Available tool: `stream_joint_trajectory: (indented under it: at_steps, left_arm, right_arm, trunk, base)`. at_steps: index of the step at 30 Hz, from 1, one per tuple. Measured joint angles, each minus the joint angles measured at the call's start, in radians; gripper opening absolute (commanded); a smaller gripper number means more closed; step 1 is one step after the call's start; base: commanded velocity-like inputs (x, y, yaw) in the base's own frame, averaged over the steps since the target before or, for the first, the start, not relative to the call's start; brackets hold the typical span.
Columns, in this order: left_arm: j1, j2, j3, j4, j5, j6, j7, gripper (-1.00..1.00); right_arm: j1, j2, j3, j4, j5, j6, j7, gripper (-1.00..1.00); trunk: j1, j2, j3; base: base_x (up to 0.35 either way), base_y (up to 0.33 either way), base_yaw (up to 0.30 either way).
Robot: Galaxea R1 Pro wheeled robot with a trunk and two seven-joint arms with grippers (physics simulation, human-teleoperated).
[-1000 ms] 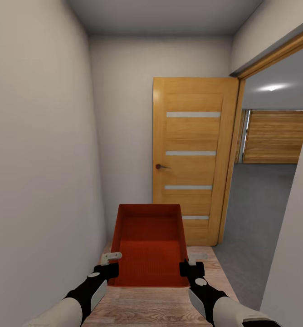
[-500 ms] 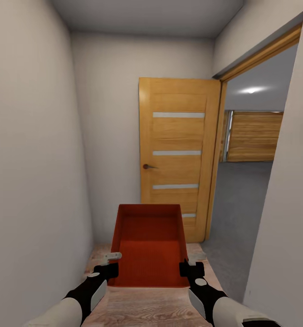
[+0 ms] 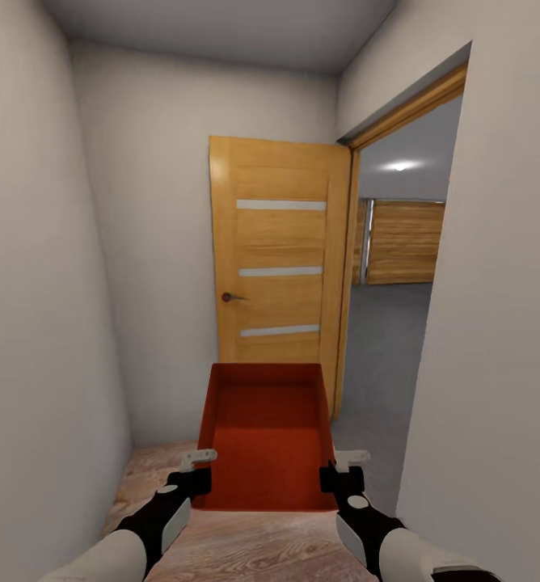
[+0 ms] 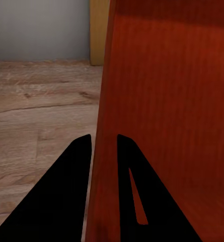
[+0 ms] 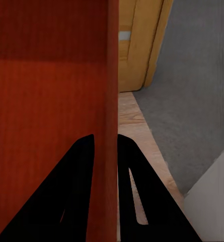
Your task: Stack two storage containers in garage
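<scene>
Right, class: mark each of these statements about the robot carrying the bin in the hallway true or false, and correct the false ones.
1. Each gripper clamps a side wall of the storage container. True: the left gripper and right gripper each have a wall between the jaws.
2. The container holds a stack of books. False: it is empty.
3. The wooden door stands open beside a doorway. True.
4. The floor beyond the doorway is light wood planks. False: the floor there is grey; the wood planks lie under the robot.
5. The container rests on the floor. False: it is held up between the two grippers.
</scene>
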Motion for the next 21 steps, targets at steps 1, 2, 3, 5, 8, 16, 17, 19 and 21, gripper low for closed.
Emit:
stream_joint_trajectory:
  at_steps: [1,2,3,5,8,16,17,19,21]
  left_arm:
    - [0.000,0.001,0.000,0.002,0.001,0.000,-0.001,-1.00]
    - [0.001,0.001,0.000,0.001,0.001,0.000,-0.002,-1.00]
    - [0.001,0.001,0.000,0.000,0.000,0.000,-0.001,-1.00]
    - [0.001,0.001,0.000,0.001,0.000,0.000,0.000,-1.00]
    - [0.001,0.001,0.000,0.001,0.000,0.000,-0.001,-1.00]
    - [0.001,0.001,0.001,0.002,0.000,0.000,-0.001,-1.00]
    - [0.001,0.000,0.001,0.003,0.000,0.000,0.000,-1.00]
    - [0.001,0.000,0.001,0.004,0.000,0.000,0.000,-1.00]
    - [0.000,0.000,0.001,0.004,0.000,0.000,0.000,-1.00]
  right_arm:
    - [0.000,0.000,0.000,0.002,-0.001,0.000,0.001,-1.00]
    - [0.000,0.001,0.001,0.002,-0.001,0.000,0.000,-1.00]
    - [0.000,0.001,-0.001,0.001,0.002,0.000,-0.001,-1.00]
    - [0.000,0.001,0.000,0.002,0.001,0.000,-0.001,-1.00]
    - [0.000,0.001,0.000,0.003,0.001,0.000,-0.001,-1.00]
    - [0.000,0.001,-0.001,0.001,0.002,0.003,0.000,-1.00]
    - [0.000,0.000,-0.001,0.003,0.001,0.002,0.000,-1.00]
    - [0.000,0.000,0.001,0.004,0.000,0.002,0.000,-1.00]
    - [0.000,0.000,0.001,0.004,0.000,0.002,0.000,-1.00]
  trunk:
    - [0.000,0.000,0.000]
    - [0.000,0.000,0.000]
    - [0.000,0.000,0.000]
    - [0.000,0.000,0.000]
    - [0.000,0.000,0.000]
    - [0.000,0.000,0.000]
    - [0.000,0.000,0.000]
    - [0.000,0.000,0.000]
    - [0.000,0.000,0.000]
  base:
    - [0.000,0.000,-0.028]
    - [0.000,0.000,-0.023]
    - [0.000,0.000,-0.012]
    - [0.000,0.000,-0.008]
    - [0.000,0.000,-0.003]
    - [0.000,0.000,0.000]
    - [0.000,0.000,0.000]
    - [0.000,0.000,0.000]
    - [0.000,0.000,0.000]
